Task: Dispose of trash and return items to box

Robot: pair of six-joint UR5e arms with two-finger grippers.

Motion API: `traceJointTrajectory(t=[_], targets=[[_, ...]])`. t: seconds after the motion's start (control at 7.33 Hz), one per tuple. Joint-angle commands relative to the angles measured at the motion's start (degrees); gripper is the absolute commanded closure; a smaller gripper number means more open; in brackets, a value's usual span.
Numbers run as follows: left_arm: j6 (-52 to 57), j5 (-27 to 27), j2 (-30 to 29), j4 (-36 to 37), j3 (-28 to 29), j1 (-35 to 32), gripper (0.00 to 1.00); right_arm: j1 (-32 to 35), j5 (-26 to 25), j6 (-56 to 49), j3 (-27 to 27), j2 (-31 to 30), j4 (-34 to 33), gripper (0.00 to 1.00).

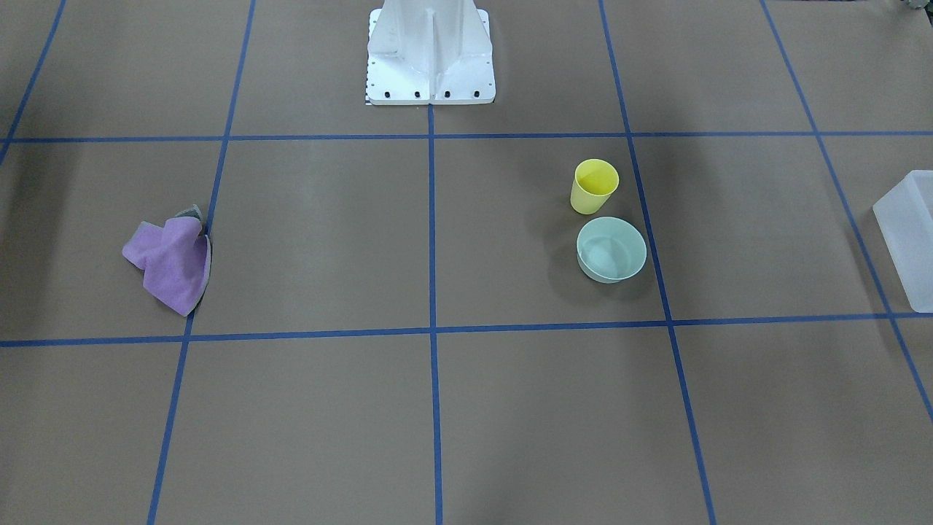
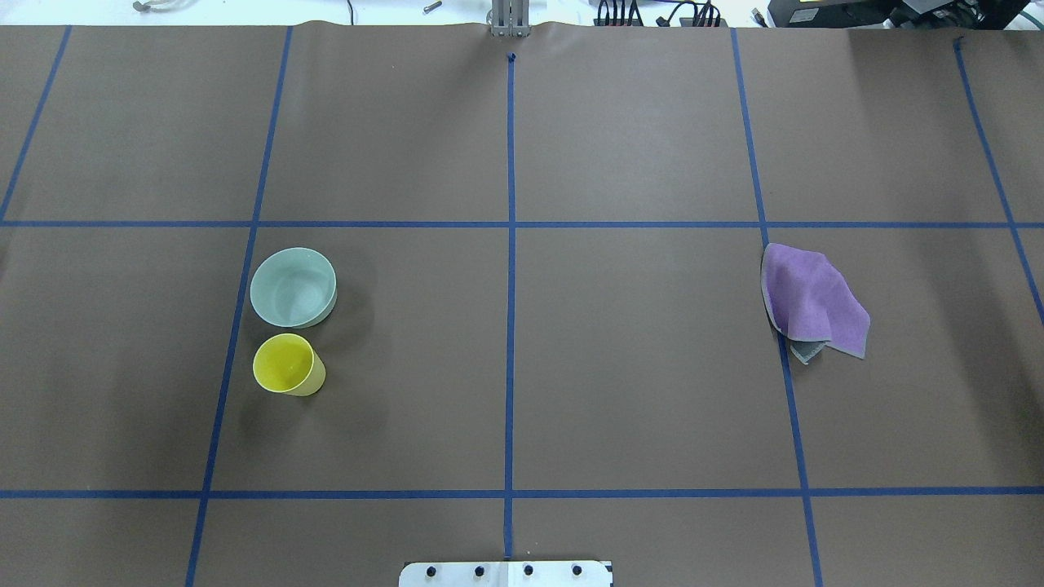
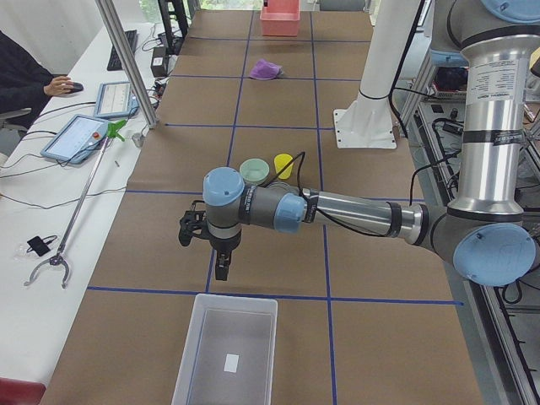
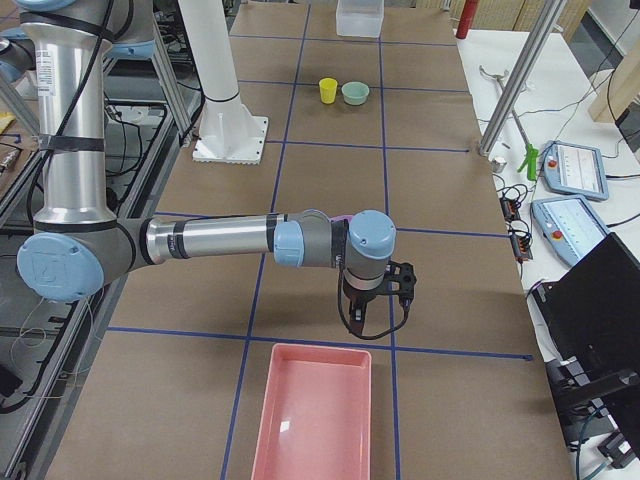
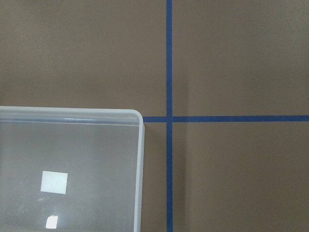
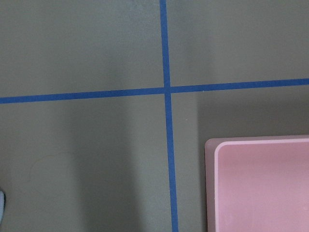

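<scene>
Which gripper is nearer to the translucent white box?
Left. The left gripper hangs just outside the box; the right gripper is far off at the other end, by the pink tray.

The left arm (image 3: 354, 215) and right arm (image 4: 210, 238) are silver tubes joined by grey housings with pale blue round caps, with black cable strapped along them. The left gripper (image 3: 205, 251) and right gripper (image 4: 375, 316) are black. The white base (image 1: 430, 55) has black bolts along its 6 o'clock edge.
</scene>
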Motion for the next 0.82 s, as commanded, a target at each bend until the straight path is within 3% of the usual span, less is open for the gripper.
traceJointTrajectory(t=[0.0,0.14,0.41,0.68], targets=[[-0.06,-0.09,-2.42,-0.19,-0.67,0.25,0.02,0.0,0.05,0.1,0.08,0.02,-0.12,0.0],[-2.5,-0.36,-4.26,0.68,-1.55,2.95,0.02,0.0,-0.04,0.1,0.08,0.02,-0.12,0.0],[-20.98,-1.4,-5.86,0.35,-4.08,8.64,0.02,0.0,-0.21,0.1,0.17,0.1,-0.03,0.0],[-35.87,-1.68,-5.77,-4.98,-8.31,17.61,0.02,0.0,-0.21,0.1,0.17,0.1,-0.03,0.0]])
